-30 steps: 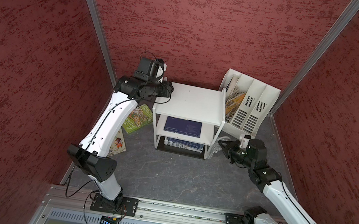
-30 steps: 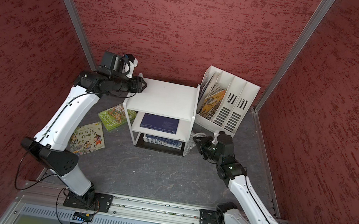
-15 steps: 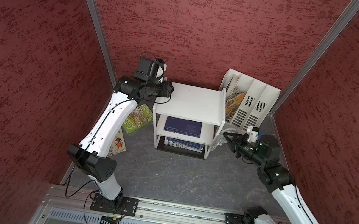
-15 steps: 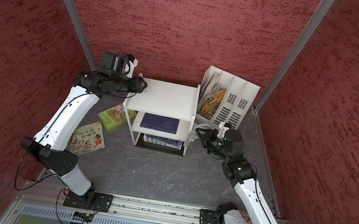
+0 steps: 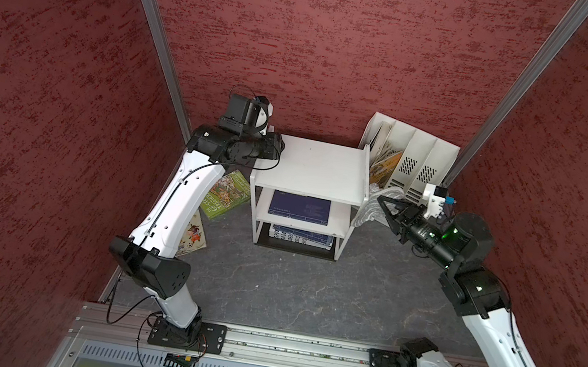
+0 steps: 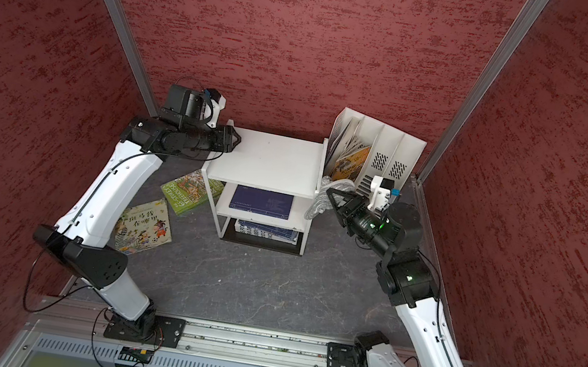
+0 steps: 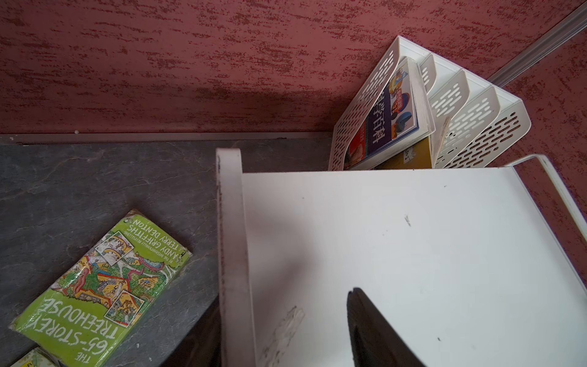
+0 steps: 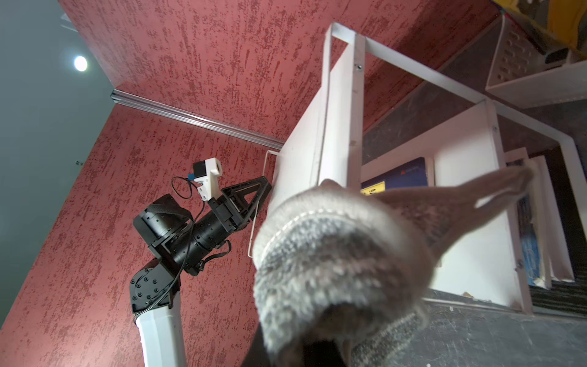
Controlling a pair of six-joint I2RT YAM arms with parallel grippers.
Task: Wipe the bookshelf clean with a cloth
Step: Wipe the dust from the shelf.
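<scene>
The white bookshelf [image 5: 314, 168] [image 6: 272, 161] stands at the back, in both top views. My left gripper [image 5: 277, 149] [image 6: 234, 140] is open at its left end. In the left wrist view one fingertip [image 7: 365, 317] lies over the top board [image 7: 413, 254], and the other sits outside the left rail. My right gripper [image 5: 380, 200] [image 6: 328, 191] is shut on the grey cloth [image 5: 369, 211] [image 6: 316, 205], which hangs against the shelf's right side just below the top tier. In the right wrist view the cloth [image 8: 333, 263] bunches close up and hides the fingertips.
A white slotted file holder [image 5: 418, 159] [image 6: 388, 147] with books stands just behind the right gripper. A green book [image 5: 227, 194] [image 7: 104, 286] and a picture book [image 6: 144, 225] lie on the grey floor left of the shelf. Blue books [image 5: 298, 207] fill the lower tiers. Red walls enclose three sides.
My right arm has risen and carried the cloth from near the shelf's lower right corner up to beside the top tier. The left arm has not moved.
</scene>
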